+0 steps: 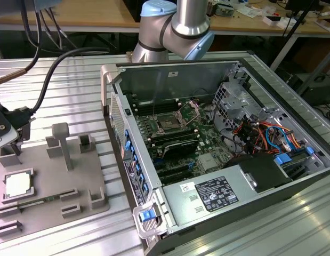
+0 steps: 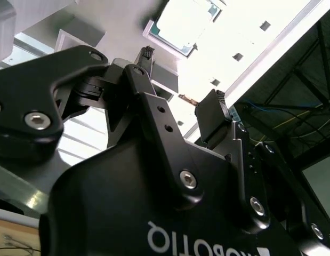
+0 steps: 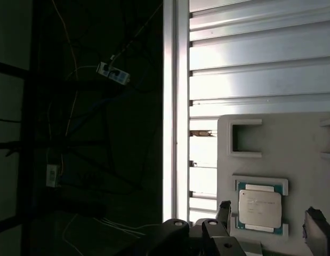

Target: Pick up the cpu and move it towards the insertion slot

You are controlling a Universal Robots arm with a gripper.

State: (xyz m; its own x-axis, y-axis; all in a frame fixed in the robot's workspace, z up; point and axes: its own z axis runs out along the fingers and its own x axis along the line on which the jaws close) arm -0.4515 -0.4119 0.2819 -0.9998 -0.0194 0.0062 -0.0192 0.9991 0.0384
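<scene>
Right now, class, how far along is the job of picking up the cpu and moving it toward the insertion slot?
Done: nothing yet; the cpu lies flat in its recess of the grey tray. In hand: the gripper hangs open and empty over the tray, close to the cpu. Left: the grasp, the lift and the carry to the insertion slot.

Tool (image 1: 15, 140) cut off by exterior view's left edge. Cpu (image 2: 183, 24) washed out by glare in second wrist view. Insertion slot (image 1: 169, 124) contacts too small to tell.
</scene>
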